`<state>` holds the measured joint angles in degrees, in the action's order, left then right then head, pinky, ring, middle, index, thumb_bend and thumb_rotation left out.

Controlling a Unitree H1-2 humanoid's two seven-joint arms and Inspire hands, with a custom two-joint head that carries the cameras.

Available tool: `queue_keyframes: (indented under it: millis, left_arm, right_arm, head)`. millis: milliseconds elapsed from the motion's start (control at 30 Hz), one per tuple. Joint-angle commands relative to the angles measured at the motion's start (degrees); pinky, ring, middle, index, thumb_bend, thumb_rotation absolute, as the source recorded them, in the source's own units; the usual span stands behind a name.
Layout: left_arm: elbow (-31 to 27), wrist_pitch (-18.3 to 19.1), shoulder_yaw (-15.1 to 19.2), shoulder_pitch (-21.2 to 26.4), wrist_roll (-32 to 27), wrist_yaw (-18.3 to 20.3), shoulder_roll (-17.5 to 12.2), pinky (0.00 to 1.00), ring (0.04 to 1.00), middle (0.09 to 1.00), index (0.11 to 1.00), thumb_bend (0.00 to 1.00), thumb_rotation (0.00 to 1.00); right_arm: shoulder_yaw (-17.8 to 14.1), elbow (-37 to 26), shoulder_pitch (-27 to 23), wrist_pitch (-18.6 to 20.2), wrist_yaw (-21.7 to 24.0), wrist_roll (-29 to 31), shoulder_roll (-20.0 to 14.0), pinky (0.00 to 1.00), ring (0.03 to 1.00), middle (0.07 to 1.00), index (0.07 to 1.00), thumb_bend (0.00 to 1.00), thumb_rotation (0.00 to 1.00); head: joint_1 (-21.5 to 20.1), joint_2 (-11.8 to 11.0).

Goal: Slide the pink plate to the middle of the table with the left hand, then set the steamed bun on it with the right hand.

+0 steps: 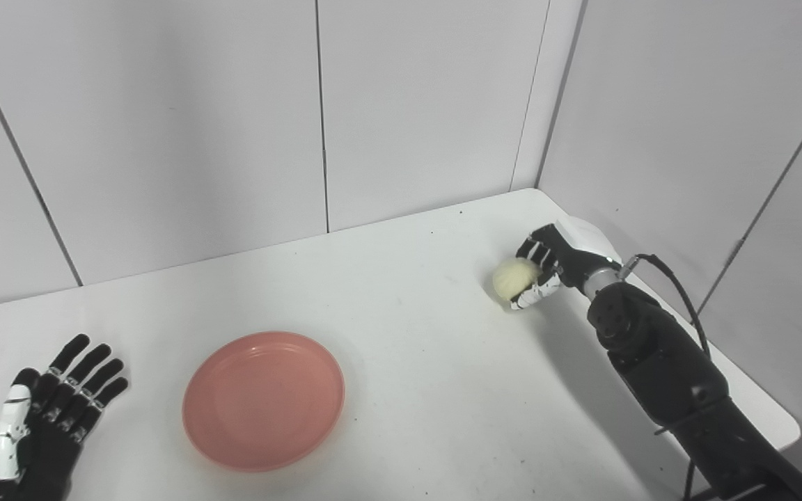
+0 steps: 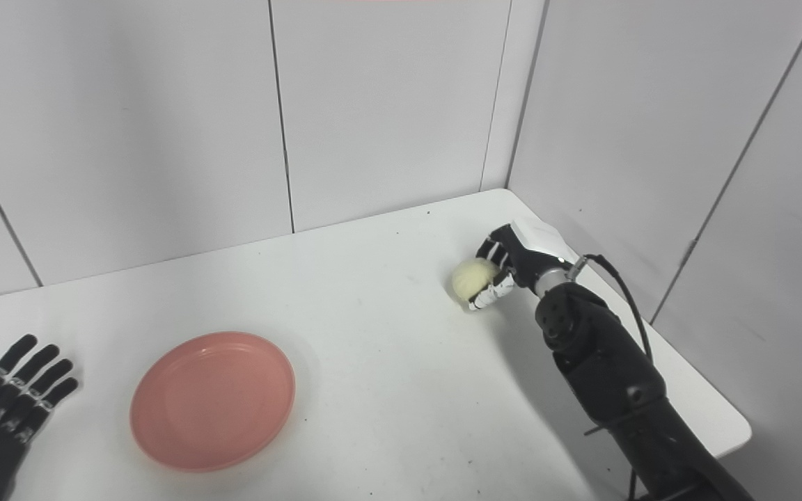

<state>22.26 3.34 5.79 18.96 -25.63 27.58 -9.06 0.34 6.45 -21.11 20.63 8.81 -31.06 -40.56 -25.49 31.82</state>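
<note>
We see the pink plate [image 1: 263, 400] flat on the white table [image 1: 408, 334], nothing on it. Using the plate as ref for everything below.

L hand [image 1: 39, 417]: just left of the plate, not touching it, palm up near the table surface, fingers [image 1: 88, 369] spread apart and pointing away from us, holding nothing. Gap of bare table between its fingertips and the plate rim.

R hand [image 1: 544, 268]: well apart from the plate, far to the right and further back, close to the table's right rear corner. Its fingers are curled round the steamed bun [image 1: 514, 278], thumb under/front, other fingers over the far side, so it's wrapped on the bun. Can't tell if the bun is lifted or sitting on the table; a small shadow sits right under it.

Bun: pale yellowish, round, at the plate-facing side of the R hand, well right of and behind the plate.

R forearm [image 1: 658, 369] runs in from the bottom right w/ a black cable [image 1: 679, 292] looped along it.
</note>
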Motion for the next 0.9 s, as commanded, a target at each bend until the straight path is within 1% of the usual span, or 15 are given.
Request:
queue_keyframes:
  millis: [0,33,67,100,133,167,200,233,300,400,433,467,600,733,867]
  left_arm:
    - [3.63,2.40,-1.50,-5.95,2.46,-1.74,1.23,0.86,0.866,0.882,0.882,0.49,0.91]
    - [3.41,2.28,-1.82,-5.98,2.75,-2.09,1.58,0.87,0.869,0.884,0.883,0.49,0.91]
    - [3.06,2.15,-2.18,-6.04,3.04,-2.35,1.88,0.87,0.871,0.886,0.885,0.49,0.91]
    - [2.64,2.13,-2.56,-6.11,3.36,-2.73,2.33,0.88,0.879,0.892,0.888,0.50,0.91]
    - [2.34,2.13,-2.83,-6.17,3.55,-3.02,2.61,0.88,0.881,0.894,0.888,0.51,0.91]
    - [0.95,2.81,-3.33,-6.45,4.02,-4.04,3.26,0.89,0.885,0.897,0.891,0.50,0.92]
    - [-0.05,3.33,-3.67,-6.67,4.32,-4.82,3.70,0.89,0.886,0.899,0.893,0.50,0.93]
    - [-1.49,4.08,-4.13,-6.96,4.82,-5.87,4.41,0.89,0.888,0.901,0.894,0.49,0.94]
    - [-3.92,5.23,-5.14,-7.47,5.70,-7.85,5.76,0.91,0.898,0.911,0.906,0.48,0.98]
    - [-6.83,6.90,-6.39,-7.98,6.75,-10.44,7.49,0.93,0.923,0.934,0.930,0.45,1.00]
    - [-7.36,7.29,-6.66,-8.06,6.95,-11.03,7.84,0.94,0.926,0.937,0.933,0.45,1.00]
    - [-8.37,8.07,-7.02,-8.20,7.50,-12.17,8.48,0.94,0.927,0.937,0.935,0.44,1.00]
    - [-10.42,9.84,-7.89,-8.37,8.82,-14.73,10.12,0.95,0.929,0.936,0.939,0.41,1.00]
    - [-10.98,10.31,-9.11,-8.00,10.35,-16.48,11.23,0.97,0.934,0.942,0.946,0.40,1.00]
    - [-10.95,10.58,-9.76,-7.56,11.50,-17.51,12.09,0.97,0.934,0.939,0.947,0.39,1.00]
  right_arm:
    - [-1.35,-4.44,-2.61,-0.65,-0.24,0.48,-1.72,0.38,0.434,0.455,0.527,0.52,0.00]
    - [-1.67,-5.49,-2.75,-1.54,-0.09,1.33,-1.57,0.38,0.430,0.454,0.526,0.52,0.00]
    - [-1.60,-7.33,-3.16,-1.12,0.57,1.67,-1.28,0.38,0.431,0.456,0.524,0.52,0.00]
    - [-1.57,-8.74,-3.52,-0.61,1.15,1.93,-1.10,0.39,0.437,0.455,0.526,0.52,0.00]
    - [-1.53,-9.62,-3.74,-0.12,1.57,1.98,-1.00,0.39,0.438,0.454,0.527,0.52,0.00]
    - [-0.93,-12.01,-4.60,1.51,2.53,1.45,-0.28,0.37,0.430,0.449,0.531,0.52,0.00]
    - [-0.51,-13.58,-5.17,2.60,3.15,1.07,0.22,0.36,0.424,0.446,0.533,0.52,0.00]
    - [0.04,-14.87,-5.95,2.44,3.39,0.97,0.90,0.36,0.419,0.444,0.536,0.52,0.00]
    - [1.13,-16.10,-7.40,1.53,3.70,0.98,2.15,0.33,0.391,0.435,0.537,0.52,0.00]
    - [2.71,-17.48,-8.99,1.74,4.80,0.61,3.68,0.35,0.405,0.442,0.533,0.52,0.00]
    - [2.92,-17.52,-9.23,1.42,4.99,0.71,3.83,0.36,0.409,0.443,0.533,0.52,0.00]
    - [3.90,-17.70,-9.91,1.68,5.40,0.04,4.55,0.37,0.412,0.444,0.533,0.52,0.00]
    - [5.96,-17.06,-11.59,1.29,6.14,-0.63,6.88,0.39,0.426,0.446,0.535,0.52,0.00]
    - [7.45,-16.29,-13.09,-0.39,7.43,1.19,9.44,0.35,0.401,0.436,0.532,0.52,0.00]
    - [9.77,-18.01,-14.40,0.84,9.19,0.37,11.79,0.32,0.386,0.434,0.532,0.52,0.00]
  head:
    - [1.48,-0.11]
    - [3.34,-0.25]
    - [3.73,-0.25]
    - [6.02,-0.27]
    - [6.02,-0.27]
    - [8.60,-0.23]
    - [8.60,-0.23]
    - [11.18,-0.17]
    - [14.07,-0.03]
    - [18.01,0.49]
    - [18.01,0.49]
    - [19.73,0.85]
    - [22.67,1.50]
    - [25.08,2.18]
    - [26.84,2.81]
